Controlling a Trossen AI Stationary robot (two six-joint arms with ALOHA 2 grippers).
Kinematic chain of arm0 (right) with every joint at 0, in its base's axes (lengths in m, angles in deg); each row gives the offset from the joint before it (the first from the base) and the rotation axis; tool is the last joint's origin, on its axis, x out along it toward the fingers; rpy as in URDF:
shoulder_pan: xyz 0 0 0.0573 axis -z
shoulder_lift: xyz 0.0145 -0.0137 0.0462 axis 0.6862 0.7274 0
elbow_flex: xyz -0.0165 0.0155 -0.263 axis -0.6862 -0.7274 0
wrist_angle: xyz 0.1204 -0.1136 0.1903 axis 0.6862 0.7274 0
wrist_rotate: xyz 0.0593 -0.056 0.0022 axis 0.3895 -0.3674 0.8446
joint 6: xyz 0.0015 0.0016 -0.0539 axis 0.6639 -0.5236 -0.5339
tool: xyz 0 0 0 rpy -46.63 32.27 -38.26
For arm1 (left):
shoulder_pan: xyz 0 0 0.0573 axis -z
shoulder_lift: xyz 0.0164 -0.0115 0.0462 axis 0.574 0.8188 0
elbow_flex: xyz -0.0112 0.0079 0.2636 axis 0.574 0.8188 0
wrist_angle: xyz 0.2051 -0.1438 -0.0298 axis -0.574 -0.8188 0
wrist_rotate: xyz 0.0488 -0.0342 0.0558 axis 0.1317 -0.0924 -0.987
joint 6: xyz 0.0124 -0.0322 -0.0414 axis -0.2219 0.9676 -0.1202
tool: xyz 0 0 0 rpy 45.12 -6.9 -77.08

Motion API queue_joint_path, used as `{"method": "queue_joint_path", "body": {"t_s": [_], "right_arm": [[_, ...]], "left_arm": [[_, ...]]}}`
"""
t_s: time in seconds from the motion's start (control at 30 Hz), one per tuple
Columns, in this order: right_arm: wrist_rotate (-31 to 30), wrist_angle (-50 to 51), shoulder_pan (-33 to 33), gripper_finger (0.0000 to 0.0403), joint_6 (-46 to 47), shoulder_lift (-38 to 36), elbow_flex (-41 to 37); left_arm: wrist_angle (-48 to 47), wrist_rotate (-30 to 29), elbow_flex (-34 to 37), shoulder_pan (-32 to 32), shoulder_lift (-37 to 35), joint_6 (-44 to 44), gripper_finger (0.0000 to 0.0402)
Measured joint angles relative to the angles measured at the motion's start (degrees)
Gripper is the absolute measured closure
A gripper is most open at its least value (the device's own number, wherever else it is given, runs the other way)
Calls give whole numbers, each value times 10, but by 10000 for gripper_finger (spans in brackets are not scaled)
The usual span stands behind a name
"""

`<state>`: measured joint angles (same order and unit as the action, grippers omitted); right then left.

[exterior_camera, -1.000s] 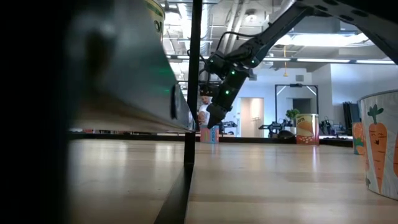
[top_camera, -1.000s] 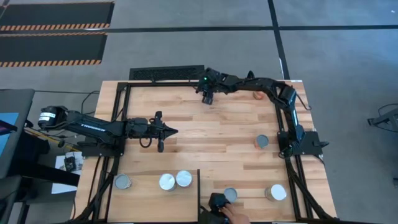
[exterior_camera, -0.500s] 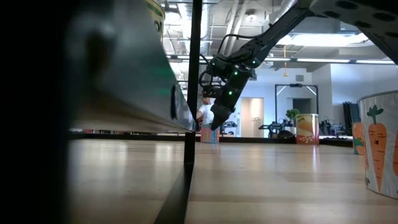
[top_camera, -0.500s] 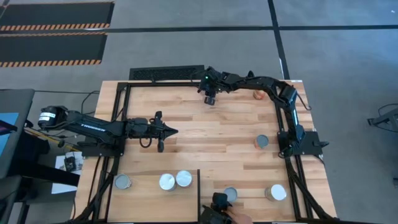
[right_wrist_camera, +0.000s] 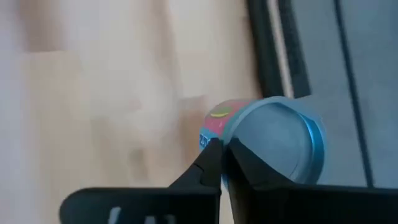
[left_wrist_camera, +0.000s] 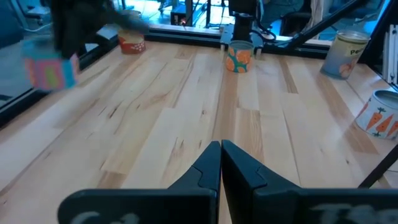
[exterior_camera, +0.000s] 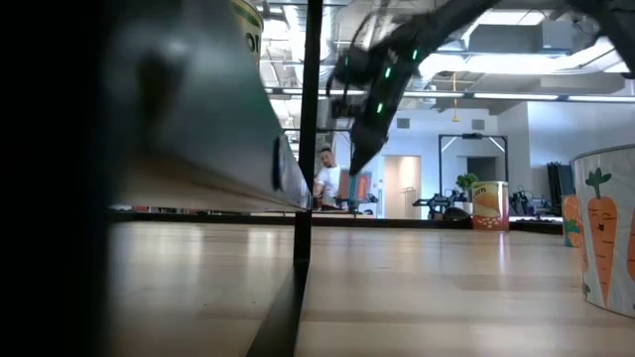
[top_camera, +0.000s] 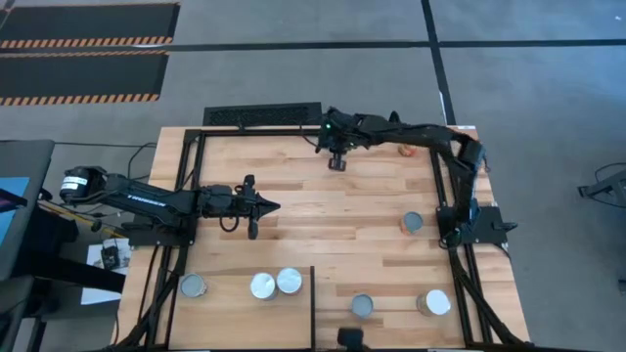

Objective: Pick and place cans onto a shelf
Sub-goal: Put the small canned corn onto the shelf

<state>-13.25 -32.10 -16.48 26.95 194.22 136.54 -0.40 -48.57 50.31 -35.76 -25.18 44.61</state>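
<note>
Right gripper (top_camera: 336, 162) raised over table's far edge, fingers pinching rim of pink-labelled can (right_wrist_camera: 273, 149) (lifted clear of tabletop (top_camera: 323, 210)). Left gripper (top_camera: 269, 206) closed, empty, parked mid-left. Three cans on shelf (top_camera: 235, 311), nearest corner.

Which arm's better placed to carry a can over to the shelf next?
Right. The right gripper is closed at the rim of the pink can; the left gripper is shut, empty and mid-table.
</note>
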Motion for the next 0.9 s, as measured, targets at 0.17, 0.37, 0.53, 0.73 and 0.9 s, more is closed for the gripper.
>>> {"method": "queue_joint_path", "body": {"t_s": [0.17, 0.37, 0.53, 0.73, 0.9], "right_arm": [[37, 26, -75, 393, 53, -70, 0], [47, -26, -196, 386, 85, -48, -1], [50, -85, -250, 391, 84, 5, 2], [79, -86, -250, 389, 81, 92, 63], [101, -70, -247, 390, 54, 165, 138]], "left_arm": [[-4, -2, 0, 8, 0, -3, 401], [-53, -42, 0, 18, -39, -5, 401], [-143, -66, 0, 27, -115, 3, 401], [-263, -74, 0, 36, -200, 24, 401], [-305, -84, 0, 45, -231, 36, 401]]}}
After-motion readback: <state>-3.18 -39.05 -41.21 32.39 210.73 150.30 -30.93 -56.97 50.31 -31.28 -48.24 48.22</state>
